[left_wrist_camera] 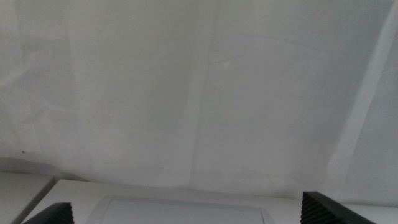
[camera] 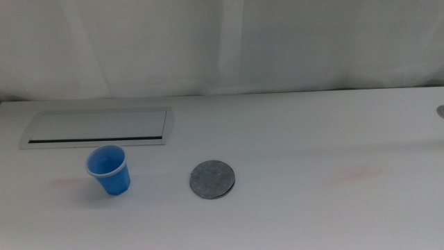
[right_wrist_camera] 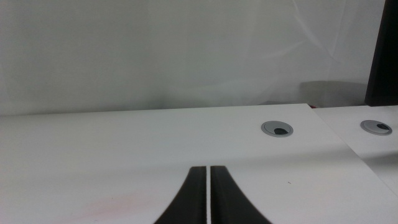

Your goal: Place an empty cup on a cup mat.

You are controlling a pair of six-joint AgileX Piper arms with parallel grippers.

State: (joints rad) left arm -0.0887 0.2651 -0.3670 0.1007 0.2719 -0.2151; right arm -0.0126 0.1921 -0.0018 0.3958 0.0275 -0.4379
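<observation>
A small bright blue cup (camera: 109, 169) stands upright and empty on the white table at the left. A flat round dark grey cup mat (camera: 212, 179) lies to its right, apart from it, near the table's middle. Neither arm shows in the middle view. In the left wrist view the left gripper (left_wrist_camera: 186, 214) has its two dark jaw tips far apart at the corners, open and empty, facing the white backdrop. In the right wrist view the right gripper (right_wrist_camera: 207, 199) has its jaws pressed together, shut on nothing, low over the table.
A long silver-grey panel (camera: 97, 128) lies flat behind the cup; it also shows in the left wrist view (left_wrist_camera: 186, 211). Two round grey cable grommets (right_wrist_camera: 277, 129) (right_wrist_camera: 376, 127) sit in the tabletop in the right wrist view. A white curtain backs the table.
</observation>
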